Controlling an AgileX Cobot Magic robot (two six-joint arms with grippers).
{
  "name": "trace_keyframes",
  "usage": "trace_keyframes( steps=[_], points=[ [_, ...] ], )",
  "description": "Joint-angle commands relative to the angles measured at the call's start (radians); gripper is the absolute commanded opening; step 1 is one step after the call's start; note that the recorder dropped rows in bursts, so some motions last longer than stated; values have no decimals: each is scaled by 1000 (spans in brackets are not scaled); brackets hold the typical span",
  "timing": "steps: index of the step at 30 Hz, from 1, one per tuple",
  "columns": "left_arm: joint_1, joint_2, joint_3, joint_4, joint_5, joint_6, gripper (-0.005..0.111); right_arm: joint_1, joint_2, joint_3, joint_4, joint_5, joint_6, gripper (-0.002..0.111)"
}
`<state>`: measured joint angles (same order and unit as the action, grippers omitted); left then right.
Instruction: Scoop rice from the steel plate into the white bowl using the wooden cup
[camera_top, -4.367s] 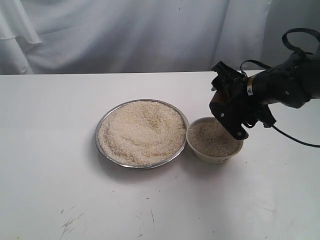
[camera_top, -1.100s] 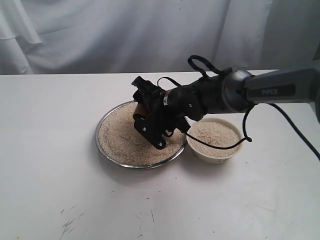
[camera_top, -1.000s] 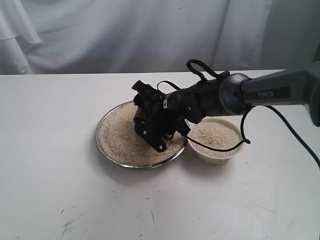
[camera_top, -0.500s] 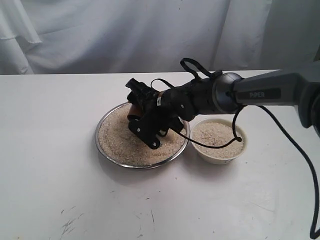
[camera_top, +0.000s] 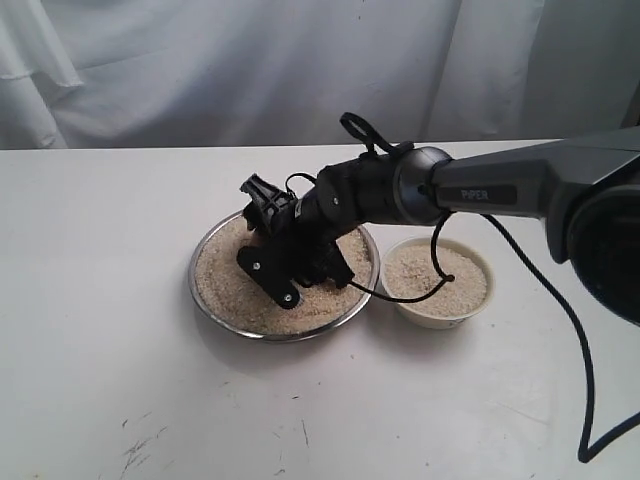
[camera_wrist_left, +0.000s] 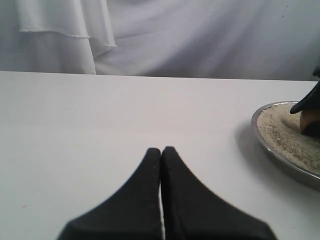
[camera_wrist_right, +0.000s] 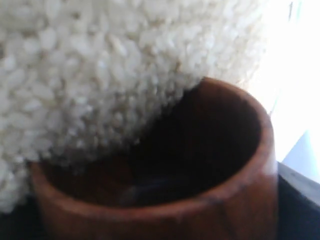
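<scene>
The steel plate (camera_top: 212, 305) holds a broad heap of rice (camera_top: 225, 285). My right gripper (camera_top: 263, 234) reaches across over the plate's far left part, shut on the wooden cup (camera_top: 254, 226), which is mostly hidden by the fingers. Up close, the reddish-brown cup (camera_wrist_right: 240, 192) is tipped with its dark mouth pushed into the rice (camera_wrist_right: 100, 75). The white bowl (camera_top: 440, 312) sits just right of the plate and is filled with rice (camera_top: 435, 272). My left gripper (camera_wrist_left: 161, 149) is shut and empty above bare table, left of the plate (camera_wrist_left: 280, 161).
A white cloth (camera_top: 200, 70) hangs behind the white table (camera_top: 100, 380). The right arm's black cable (camera_top: 560, 300) loops over the bowl and trails toward the table's right front. Small dark marks (camera_top: 140, 445) dot the table's front.
My right gripper with the cup has swept left across the plate and sunk its mouth into the rice. Earlier still it was over the bowl.
</scene>
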<state>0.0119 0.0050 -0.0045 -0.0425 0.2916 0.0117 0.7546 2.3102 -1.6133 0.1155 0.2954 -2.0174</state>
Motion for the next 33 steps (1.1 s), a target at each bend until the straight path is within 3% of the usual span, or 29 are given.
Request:
trace_keyframes(
  steps=[1,12,21,27,30,33],
  points=[
    [-2,-5,5,-1,-6,-3,0,13,-3,-39,225,180,-64,0],
    [-2,-5,5,-1,-6,-3,0,-42,7,-122,464,322,-76,0],
    [-2,-5,5,-1,-6,-3,0,-219,5,-185,844,564,-78,0],
    [-2,-5,5,-1,-6,-3,0,-235,-100,-221,655,630,67,0],
    [-2,-5,5,-1,-6,-3,0,-283,-166,-215,634,752,121,0],
    [-2,-5,5,-1,-6,-3,0,-321,-208,-213,511,755,170,0]
  ],
)
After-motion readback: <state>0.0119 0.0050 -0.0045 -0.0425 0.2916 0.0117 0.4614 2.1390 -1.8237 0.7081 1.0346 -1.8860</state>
